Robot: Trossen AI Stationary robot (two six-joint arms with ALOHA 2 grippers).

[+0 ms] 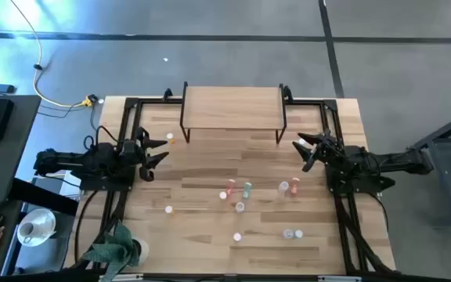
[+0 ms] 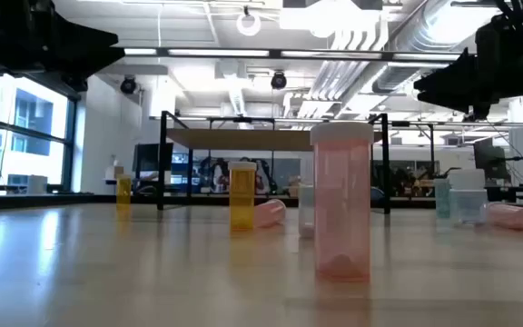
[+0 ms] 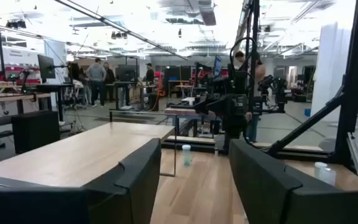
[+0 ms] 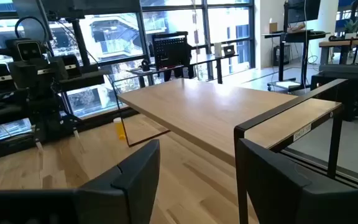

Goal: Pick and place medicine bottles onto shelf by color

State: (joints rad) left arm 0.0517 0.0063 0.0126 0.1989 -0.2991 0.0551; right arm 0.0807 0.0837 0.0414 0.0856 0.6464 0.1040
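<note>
Looking down, both hands, left hand (image 1: 161, 153) and right hand (image 1: 304, 150), hang wide and empty beside the shelf (image 1: 232, 107); only the low view shows what is probably a pink bottle (image 2: 341, 202) upright on the counter (image 1: 210, 176).

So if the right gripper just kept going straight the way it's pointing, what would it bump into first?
Most likely the shelf. The right gripper, open and holding nothing, points toward the shelf's near corner, and its wrist view shows the light-wood board filling the path ahead. Depth is hard to judge, so it might hit the black leg first.

Light-wood shelf (image 1: 233, 106) (black legs); orange, pink and teal bottles (image 1: 241, 192), white caps.
</note>
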